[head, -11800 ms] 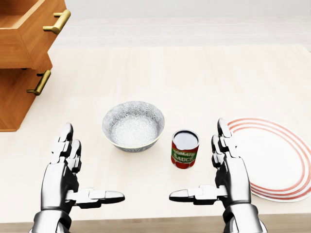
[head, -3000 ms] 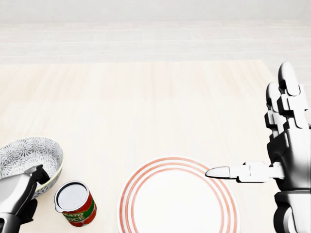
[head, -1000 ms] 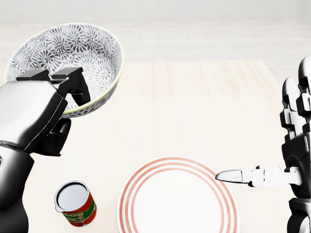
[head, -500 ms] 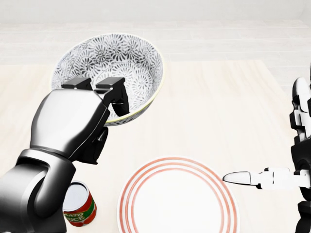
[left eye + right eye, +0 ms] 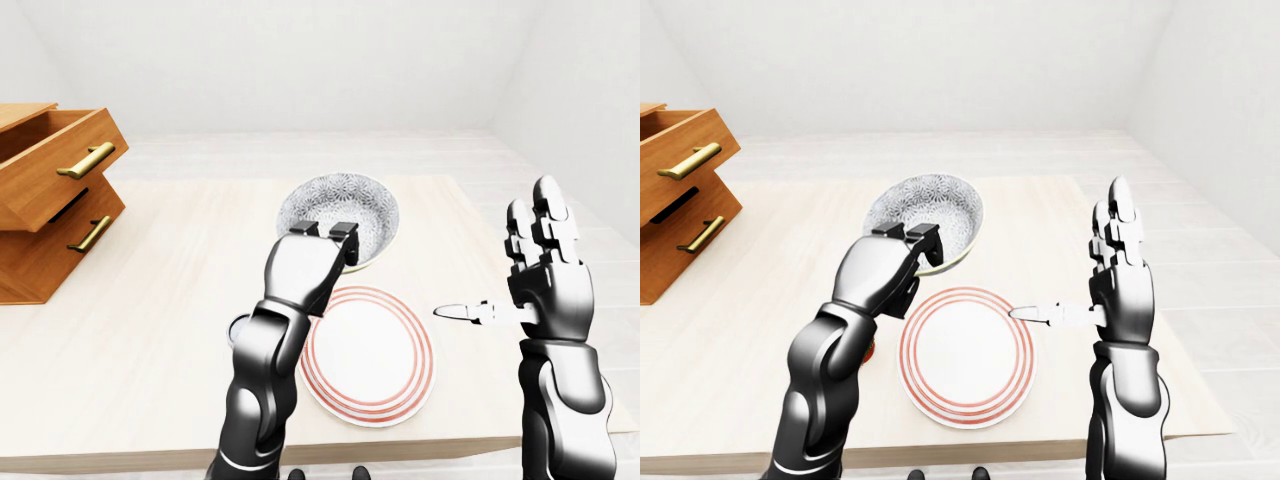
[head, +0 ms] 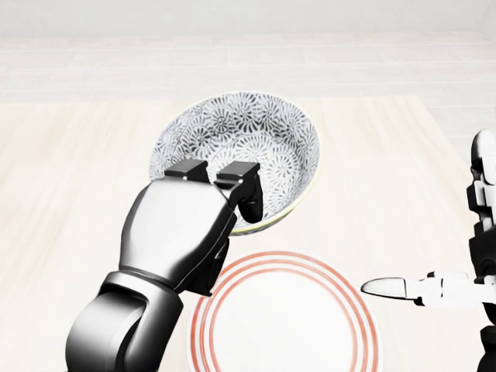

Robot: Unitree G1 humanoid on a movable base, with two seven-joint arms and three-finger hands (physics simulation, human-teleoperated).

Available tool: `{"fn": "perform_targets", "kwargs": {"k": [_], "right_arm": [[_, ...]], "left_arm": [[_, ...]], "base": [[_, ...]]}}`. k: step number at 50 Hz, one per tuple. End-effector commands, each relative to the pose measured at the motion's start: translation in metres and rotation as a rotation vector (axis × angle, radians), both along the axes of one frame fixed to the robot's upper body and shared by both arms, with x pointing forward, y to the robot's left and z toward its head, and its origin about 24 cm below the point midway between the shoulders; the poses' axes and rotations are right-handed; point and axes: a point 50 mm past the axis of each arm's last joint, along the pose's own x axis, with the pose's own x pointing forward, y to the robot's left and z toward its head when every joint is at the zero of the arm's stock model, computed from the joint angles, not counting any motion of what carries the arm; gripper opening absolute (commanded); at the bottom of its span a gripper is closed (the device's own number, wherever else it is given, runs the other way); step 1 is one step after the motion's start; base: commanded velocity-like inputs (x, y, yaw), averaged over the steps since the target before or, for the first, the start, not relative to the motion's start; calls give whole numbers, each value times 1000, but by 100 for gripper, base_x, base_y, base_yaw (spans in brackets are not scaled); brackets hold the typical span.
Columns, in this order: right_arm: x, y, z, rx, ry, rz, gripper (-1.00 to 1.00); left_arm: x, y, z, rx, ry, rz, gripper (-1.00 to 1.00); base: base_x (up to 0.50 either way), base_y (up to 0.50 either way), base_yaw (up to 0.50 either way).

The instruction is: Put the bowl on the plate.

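Carry step. Left hand (image 6: pixel 186 232) grips bowl (image 6: pixel 240 139) by its rim, aloft at 12 o'clock of plate (image 6: pixel 294 325). Right hand (image 5: pixel 545 280) splayed, empty. Next, likely: shift toward 6, lower, release.

Bowl (image 6: pixel 248 143): grey floral pattern, pale rim, tilted, lifted off tabletop (image 6: pixel 70 178), near rim pinched by left hand (image 6: pixel 194 232). Plate (image 6: pixel 287 325): white, red rings, flat on tabletop, below bowl in head view.
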Motion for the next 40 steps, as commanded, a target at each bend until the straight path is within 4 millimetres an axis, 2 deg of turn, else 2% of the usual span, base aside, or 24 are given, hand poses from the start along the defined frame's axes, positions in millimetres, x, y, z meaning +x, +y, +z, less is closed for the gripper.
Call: {"fn": "perform_targets", "kwargs": {"k": [1, 16, 40], "right_arm": [[0, -2, -3, 3, 16, -4, 100], [1, -3, -2, 5, 8, -7, 100], [1, -4, 3, -3, -14, -14, 100]], "left_arm": [[-8, -16, -20, -56, 34, -48, -100], [-13, -24, -34, -45, 40, -64, -100], [-32, -22, -55, -18, 45, -59, -100]], "base": [[0, 0, 0], [0, 0, 0], [0, 0, 0]]}}
